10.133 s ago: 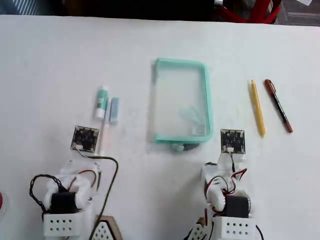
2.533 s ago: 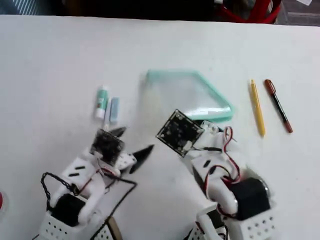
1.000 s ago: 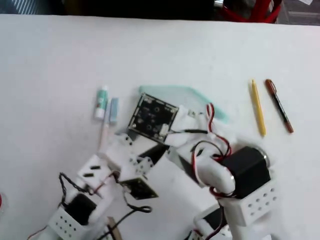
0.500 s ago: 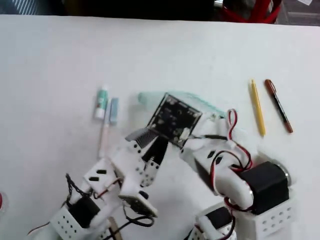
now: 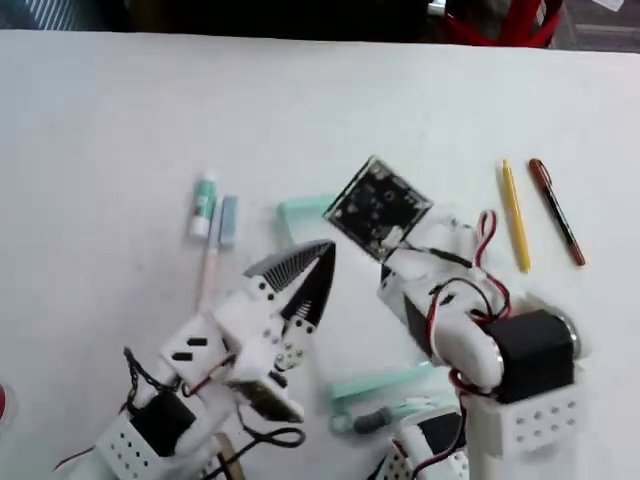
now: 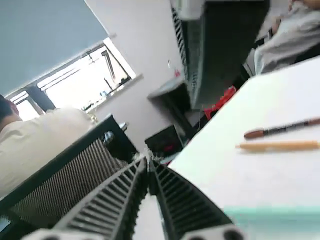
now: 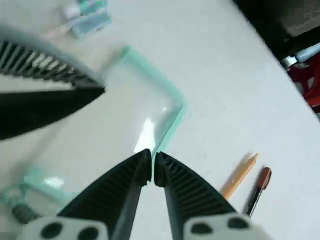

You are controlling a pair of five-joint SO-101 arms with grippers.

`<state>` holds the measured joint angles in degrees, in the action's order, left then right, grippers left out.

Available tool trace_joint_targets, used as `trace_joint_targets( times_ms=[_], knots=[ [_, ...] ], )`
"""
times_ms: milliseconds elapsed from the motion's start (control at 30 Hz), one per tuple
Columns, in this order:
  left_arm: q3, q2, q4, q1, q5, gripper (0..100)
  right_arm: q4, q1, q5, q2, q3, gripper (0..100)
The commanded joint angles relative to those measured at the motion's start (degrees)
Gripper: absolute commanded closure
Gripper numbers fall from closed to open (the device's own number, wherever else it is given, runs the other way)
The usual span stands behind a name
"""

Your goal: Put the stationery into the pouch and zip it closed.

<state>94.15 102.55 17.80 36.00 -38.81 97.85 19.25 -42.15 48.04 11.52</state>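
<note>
Teal-rimmed pouch is lying flat between the arms, right gripper clamped on its rim as we read it, left gripper closed empty, pens and glue loose outside, so we judge we're opening it; next, left draws back and right moves toward the pouch's near end.

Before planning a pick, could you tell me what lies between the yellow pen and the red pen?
Only bare table, as the high view shows.

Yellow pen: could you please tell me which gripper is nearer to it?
Right. The right gripper, shut on the pouch edge, is on the yellow pen side; the left gripper is over the pouch's far side, farther off.
</note>
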Motion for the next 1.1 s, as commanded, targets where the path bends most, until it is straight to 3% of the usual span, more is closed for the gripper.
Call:
trace_joint_targets(
  times_ms=[0, 67, 167, 333, 467, 633, 900, 1067],
  knots=[
    [-3.43, 0.31, 11.52, -6.81, -5.01, 97, 0.57, -2.42, -6.24, 4.79, 10.37, 98.1],
    [-3.43, 0.31, 17.58, -12.09, -5.27, 97, -0.13, -2.51, -11.25, 8.75, 17.32, 98.1],
    [-3.69, 0.31, 22.07, -21.14, -2.29, 97, -4.09, -2.95, -12.13, 14.64, 28.84, 98.0],
    [-3.78, 0.31, 21.71, -39.25, 15.56, 98, -9.27, -2.95, -12.04, 22.64, 44.66, 97.7],
    [-3.43, 0.31, 20.4, -50.59, 24.79, 98, -9.01, -2.24, -13.63, 25.54, 45.89, 97.7],
    [-3.08, 0.31, 26.11, -55.43, 28.31, 98, -1.63, 5.58, -27.87, 21.58, 45.71, 90.4],
    [-1.85, 0.31, 27.08, -69.41, 32.35, 97, 0.66, 15.34, -28.04, -2.68, 34.55, 86.0],
    [-1.14, 0.31, 26.81, -69.93, 32.62, 97, 0.75, 25.63, -27.87, -16.66, 33.67, 86.0]
  ],
)
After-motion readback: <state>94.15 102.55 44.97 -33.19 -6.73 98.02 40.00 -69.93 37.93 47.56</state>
